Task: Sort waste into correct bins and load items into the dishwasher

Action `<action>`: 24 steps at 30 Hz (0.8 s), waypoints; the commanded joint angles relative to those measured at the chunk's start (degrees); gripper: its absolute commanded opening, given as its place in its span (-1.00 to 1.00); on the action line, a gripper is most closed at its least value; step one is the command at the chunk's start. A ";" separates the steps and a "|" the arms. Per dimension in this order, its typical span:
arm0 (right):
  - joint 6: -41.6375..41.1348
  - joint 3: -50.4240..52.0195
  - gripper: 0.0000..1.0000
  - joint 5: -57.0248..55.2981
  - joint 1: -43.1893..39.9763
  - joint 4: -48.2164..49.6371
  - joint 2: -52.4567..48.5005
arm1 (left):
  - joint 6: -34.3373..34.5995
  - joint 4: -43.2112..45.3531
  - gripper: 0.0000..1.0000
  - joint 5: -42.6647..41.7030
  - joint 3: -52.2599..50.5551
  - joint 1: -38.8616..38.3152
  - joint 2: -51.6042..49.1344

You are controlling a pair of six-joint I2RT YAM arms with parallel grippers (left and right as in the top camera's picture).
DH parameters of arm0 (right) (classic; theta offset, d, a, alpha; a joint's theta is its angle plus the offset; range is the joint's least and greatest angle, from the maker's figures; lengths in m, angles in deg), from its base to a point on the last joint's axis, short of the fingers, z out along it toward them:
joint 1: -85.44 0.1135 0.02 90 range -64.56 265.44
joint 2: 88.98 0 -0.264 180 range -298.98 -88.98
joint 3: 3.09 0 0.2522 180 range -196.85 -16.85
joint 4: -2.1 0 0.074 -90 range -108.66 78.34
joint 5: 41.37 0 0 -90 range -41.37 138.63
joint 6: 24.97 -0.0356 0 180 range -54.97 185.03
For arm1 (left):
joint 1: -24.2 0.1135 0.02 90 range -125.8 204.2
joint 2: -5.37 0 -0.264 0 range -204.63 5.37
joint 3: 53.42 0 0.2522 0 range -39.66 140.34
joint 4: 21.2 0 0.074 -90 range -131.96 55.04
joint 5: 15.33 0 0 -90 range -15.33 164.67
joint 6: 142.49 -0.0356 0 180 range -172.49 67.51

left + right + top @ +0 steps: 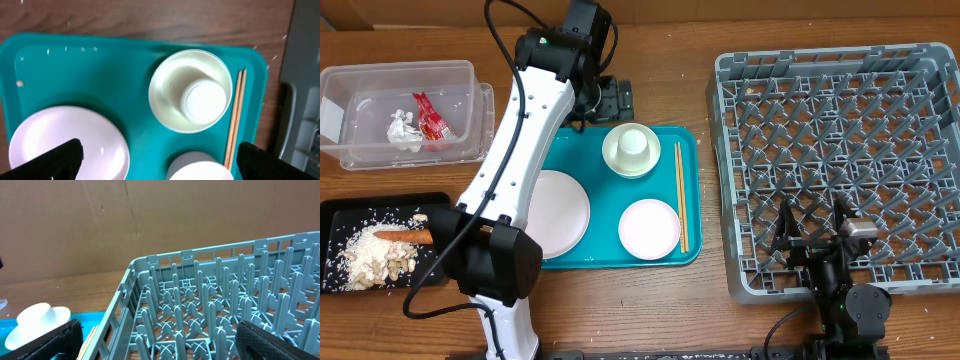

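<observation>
- This looks like a robot test bench in a lab, not a lived-in kitchen.
- Two robot arms, the left arm [525, 140] and the right arm [848, 300], stand at a wooden worktop [660, 30].
- Plain brown cardboard [100, 220] forms the backdrop.
- A grey dish rack [840, 130] sits directly on the worktop beside a teal tray [605, 252].

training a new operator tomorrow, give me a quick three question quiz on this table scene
1. True or false: the dish rack holds no dishes.
2. Fill in: inside the clear tub, the red wrapper lies beside a crumpled white ____.
3. The small cup sits: A) in the bowl; B) in the dish rack; C) in the clear tub.

Key: 1 true; 2 tissue; 3 A.
</observation>
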State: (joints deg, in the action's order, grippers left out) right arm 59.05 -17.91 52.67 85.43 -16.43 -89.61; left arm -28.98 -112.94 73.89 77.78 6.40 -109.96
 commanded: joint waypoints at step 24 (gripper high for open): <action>0.02 0.59 1.00 -0.50 -0.33 0.15 0.46 | 5.27 -11.56 1.00 13.97 -0.37 0.63 1.75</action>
State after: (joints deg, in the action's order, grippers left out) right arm 59.05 -17.91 52.69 85.41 -16.43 -89.61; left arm -25.62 -124.32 85.19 77.74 6.71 -109.94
